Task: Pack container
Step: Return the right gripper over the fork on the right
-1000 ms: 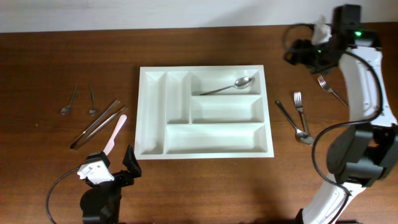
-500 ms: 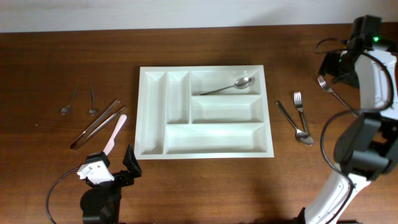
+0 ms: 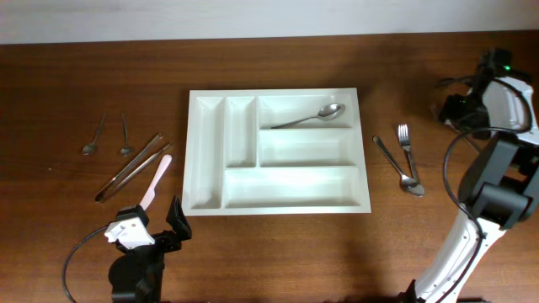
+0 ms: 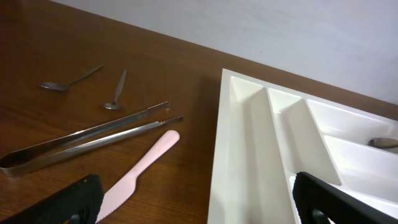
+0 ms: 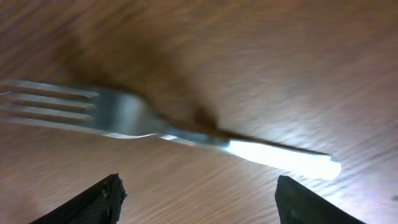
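One spoon (image 3: 329, 111) lies in the container (image 3: 205, 160). Both the left claw (image 4: 196, 194) and the right claw (image 5: 198, 188) are spread wide, holding nothing.

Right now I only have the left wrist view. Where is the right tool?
Observer: The right tool is open over a fork that lies far right of the tray.
Operator: Anything else on that side?
Observer: Yes, another fork and a second utensil lie between the tray and that arm.
Operator: I see something grey at the tray's far edge.
Observer: That's a spoon, lying diagonally in the farthest long compartment.
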`<state>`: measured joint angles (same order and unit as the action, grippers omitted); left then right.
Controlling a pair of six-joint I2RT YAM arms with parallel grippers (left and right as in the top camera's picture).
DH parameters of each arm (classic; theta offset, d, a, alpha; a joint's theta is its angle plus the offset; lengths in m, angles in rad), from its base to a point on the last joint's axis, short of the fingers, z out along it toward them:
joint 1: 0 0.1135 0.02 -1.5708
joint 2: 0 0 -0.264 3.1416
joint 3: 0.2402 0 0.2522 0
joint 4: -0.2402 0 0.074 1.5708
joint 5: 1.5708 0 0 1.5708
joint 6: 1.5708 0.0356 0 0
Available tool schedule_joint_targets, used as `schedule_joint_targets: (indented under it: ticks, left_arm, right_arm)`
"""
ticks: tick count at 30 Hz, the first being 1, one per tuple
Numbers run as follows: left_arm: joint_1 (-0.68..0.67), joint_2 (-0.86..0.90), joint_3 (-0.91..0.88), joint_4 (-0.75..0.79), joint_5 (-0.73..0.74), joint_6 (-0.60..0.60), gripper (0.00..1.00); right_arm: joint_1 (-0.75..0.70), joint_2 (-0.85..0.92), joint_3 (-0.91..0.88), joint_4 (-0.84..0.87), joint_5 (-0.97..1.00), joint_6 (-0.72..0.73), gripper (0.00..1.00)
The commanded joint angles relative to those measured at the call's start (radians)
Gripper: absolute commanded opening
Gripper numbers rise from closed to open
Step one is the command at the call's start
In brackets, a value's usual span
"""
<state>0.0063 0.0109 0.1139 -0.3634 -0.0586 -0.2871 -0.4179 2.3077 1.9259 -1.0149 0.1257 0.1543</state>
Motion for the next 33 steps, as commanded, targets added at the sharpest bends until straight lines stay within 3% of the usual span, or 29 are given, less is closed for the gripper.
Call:
schedule_joint_targets:
  ticks: [1,13,16,22,33]
  left_arm:
    - [0.003,-0.006,-0.003,-0.001,0.011,0.015,0.99]
    - [0.003,-0.006,-0.003,-0.001,0.011,0.015,0.99]
    - [0.003,-0.006,-0.003,-0.001,0.011,0.015,0.99]
    - [0.003,-0.006,-0.003,-0.001,0.011,0.015,0.99]
    - [0.003,-0.006,-0.003,-0.001,0.011,0.015,0.99]
  right_arm:
    - [-0.05,-0.005,-0.003,0.005,-0.027,0.007,0.79]
    - [-0.079,0.038,-0.003,0.01,-0.097,-0.019,0.79]
    - [-0.079,0.052,-0.003,0.023,-0.24,-0.15,0.79]
    - [-0.08,0.055,-0.003,0.029,-0.307,-0.265,0.82]
    - [-0.08,0.056,-0.046,-0.001,-0.315,-0.271,0.8]
